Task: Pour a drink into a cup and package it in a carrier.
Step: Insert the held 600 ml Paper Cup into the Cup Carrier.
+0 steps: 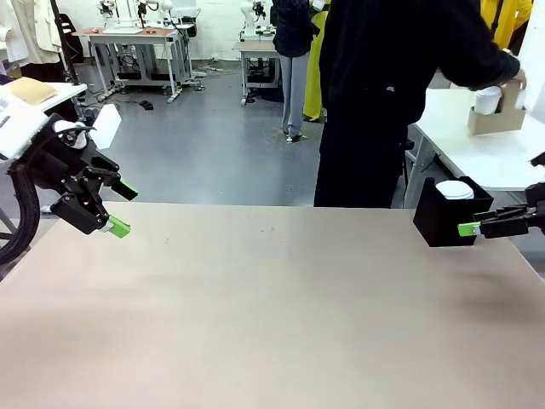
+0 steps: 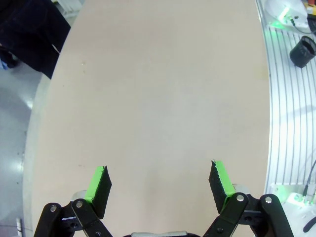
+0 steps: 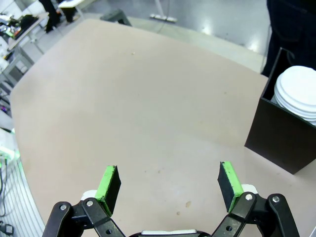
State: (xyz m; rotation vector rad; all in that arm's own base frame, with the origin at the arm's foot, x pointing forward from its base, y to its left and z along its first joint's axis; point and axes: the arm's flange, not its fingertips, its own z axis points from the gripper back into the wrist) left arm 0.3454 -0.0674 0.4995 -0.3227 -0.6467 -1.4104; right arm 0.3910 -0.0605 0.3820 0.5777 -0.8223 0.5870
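Item 1, desk [image 1: 272, 324]: beige top, broad bare surface across the front view, far edge toward the person.

Item 2, left claw [image 1: 122, 207]: at about 9 o'clock in the front view, above the desk's left edge, black links with green pads. Jaws stand wide, nothing between them. In its own wrist view the left claw [image 2: 160, 185] hangs over bare beige surface, one green pad [image 2: 98, 183] at 7 o'clock and the other at 5 o'clock.

Item 3, right claw [image 1: 470, 228]: at 3 o'clock in the front view, pointing in from the right edge, its green tip just beside the black box [image 1: 450, 216]; contact cannot be told. In its own wrist view the right claw [image 3: 169, 185] shows jaws wide and holding nothing.

Item 4, black box: open-topped, at the desk's far right corner. White lids or cups [image 3: 297, 95] are stacked inside, seen at 2 o'clock in the right wrist view.

Item 5, carrier [image 1: 496, 117]: brown cardboard, on a separate white side table [image 1: 485, 158] at 2 o'clock in the front view, well apart from both claws. A white cup [image 1: 487, 100] stands in it; whether this is the tall one cannot be told.

Item 6, person [image 1: 392, 77]: dark clothing, standing at the far side at about 1 o'clock, one hand [image 1: 517, 81] on the carrier's top.
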